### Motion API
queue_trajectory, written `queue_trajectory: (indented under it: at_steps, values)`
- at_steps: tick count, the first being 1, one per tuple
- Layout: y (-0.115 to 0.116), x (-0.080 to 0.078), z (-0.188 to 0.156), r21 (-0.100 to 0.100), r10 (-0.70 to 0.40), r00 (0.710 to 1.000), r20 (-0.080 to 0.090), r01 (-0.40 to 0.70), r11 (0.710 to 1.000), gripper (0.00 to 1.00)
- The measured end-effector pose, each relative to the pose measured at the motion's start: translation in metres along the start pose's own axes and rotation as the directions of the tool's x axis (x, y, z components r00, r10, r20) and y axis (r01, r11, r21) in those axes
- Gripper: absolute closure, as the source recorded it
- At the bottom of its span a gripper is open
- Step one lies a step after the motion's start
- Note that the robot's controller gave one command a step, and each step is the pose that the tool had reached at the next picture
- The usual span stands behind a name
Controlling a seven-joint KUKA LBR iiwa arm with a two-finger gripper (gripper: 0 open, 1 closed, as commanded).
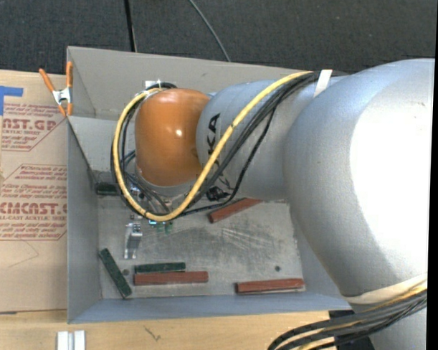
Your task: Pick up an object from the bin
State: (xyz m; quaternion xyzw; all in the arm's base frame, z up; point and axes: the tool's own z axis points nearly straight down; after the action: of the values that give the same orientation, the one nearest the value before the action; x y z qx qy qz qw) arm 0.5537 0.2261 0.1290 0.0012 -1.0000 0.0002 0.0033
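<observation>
My gripper (133, 241) hangs below the orange dome over the left part of the bin floor, and nothing shows in it. Just in front of it a dark green bar (160, 267) lies flat, with a red-brown bar (171, 277) right alongside on the near side. A second dark green bar (114, 272) lies slantwise at the front left corner, a little to the gripper's left and nearer the front wall.
Another red-brown bar (269, 286) lies at the front right. A third red-brown bar (232, 209) sits slanted in the middle, partly under the arm. A small dark piece (106, 189) rests against the left wall. The arm covers the bin's back and right.
</observation>
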Motion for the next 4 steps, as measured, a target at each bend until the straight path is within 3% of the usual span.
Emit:
queue_trajectory:
  at_steps: [1, 2, 3, 4]
  values:
    - [-0.001, -0.002, -0.005, -0.002, 0.002, 1.000, 0.007, -0.002, 1.000, 0.00]
    - [-0.017, 0.013, 0.016, -0.003, -0.128, 0.992, 0.016, 0.128, 0.992, 0.00]
    - [-0.039, 0.034, 0.037, 0.001, -0.283, 0.959, 0.003, 0.283, 0.959, 0.00]
    - [-0.073, 0.056, 0.054, -0.003, -0.230, 0.973, 0.028, 0.231, 0.973, 1.00]
